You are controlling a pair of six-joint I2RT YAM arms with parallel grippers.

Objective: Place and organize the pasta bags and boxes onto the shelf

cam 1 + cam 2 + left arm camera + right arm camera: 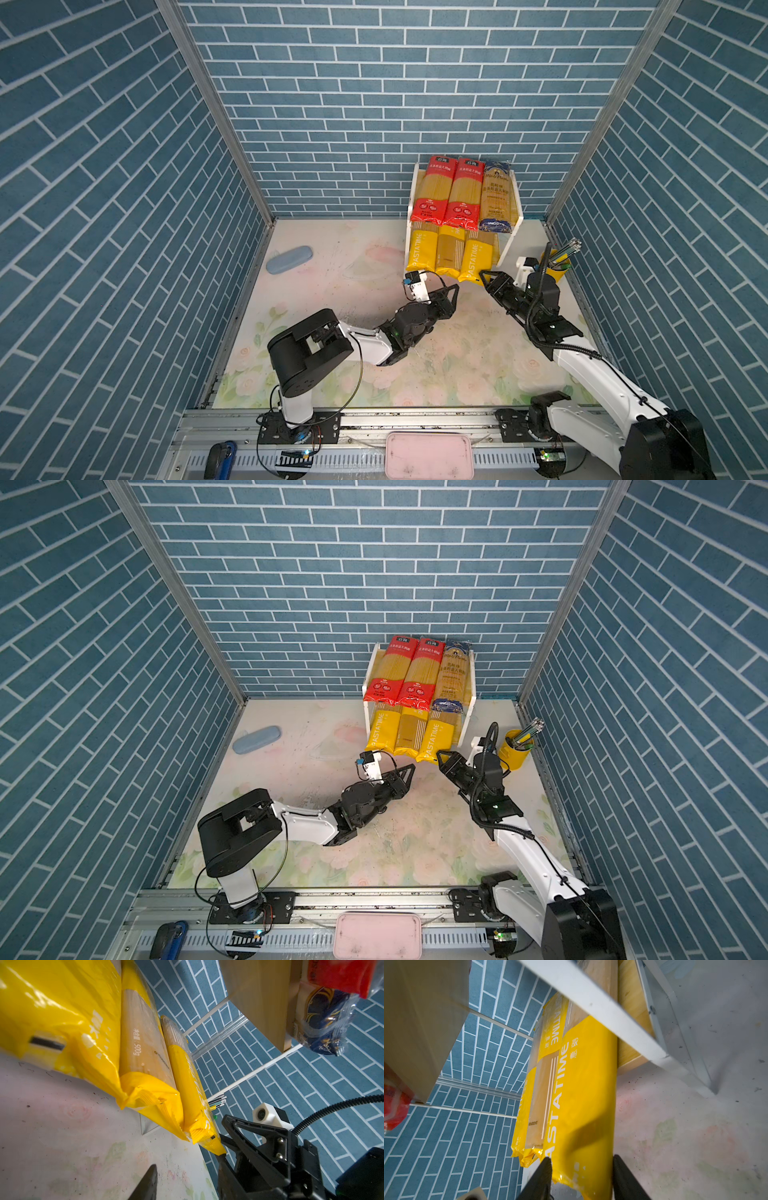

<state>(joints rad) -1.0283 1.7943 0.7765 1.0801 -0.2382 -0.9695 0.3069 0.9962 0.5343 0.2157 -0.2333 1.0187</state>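
All six pasta packs lie on the shelf (515,203) at the back wall. Two red packs (432,191) and the blue-ended pack (494,195) sit side by side on the upper board. A yellow pack (419,251), the striped pack (449,253) and a second yellow pack (473,257) form a row on the lower board, their near ends jutting out over the table (332,299).

My right pincer (485,279) stands at the near end of that second yellow pack, jaws apart with the crimped end between them; whether they press on it I cannot tell. My left pincer (455,289) hovers well above the table just in front of the striped pack, jaws apart, nothing between them.

Placing looks done, I judge; the step in hand is the tidying of the last pack in the lower row. The next move calls for my right pincer to draw straight back along the pack's length without dragging the end askew. It must also keep clear of the shelf's white post, the pencil cup (559,270) beside it and my left pincer close by.
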